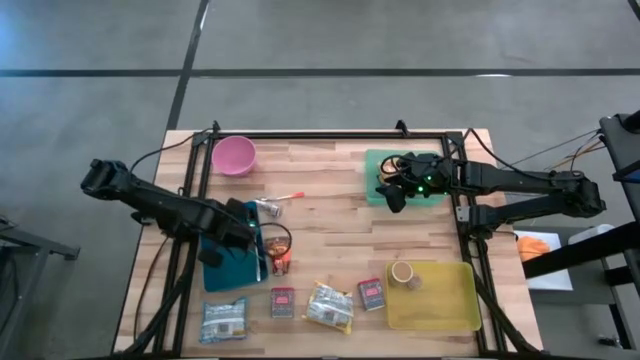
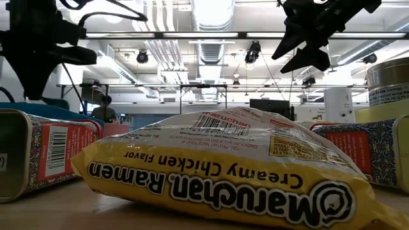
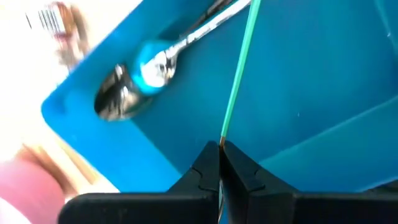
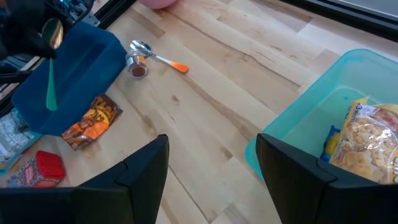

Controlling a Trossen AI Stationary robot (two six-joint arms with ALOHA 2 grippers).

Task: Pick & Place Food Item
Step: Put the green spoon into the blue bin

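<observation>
Both grippers hover: the right gripper [image 4: 211, 165], jaws parted and empty, hangs over the near edge of a mint-green plastic tray [image 4: 311, 118] holding a yellow noodle packet [image 4: 367, 140], apparently just placed; next, probably another item. Left gripper [image 3: 221, 163] pinches a green-handled spoon above a blue plastic tray [image 3: 298, 74].

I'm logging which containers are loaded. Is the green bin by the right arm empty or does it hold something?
Not empty. The right wrist view shows a food packet lying inside the green bin.
</observation>
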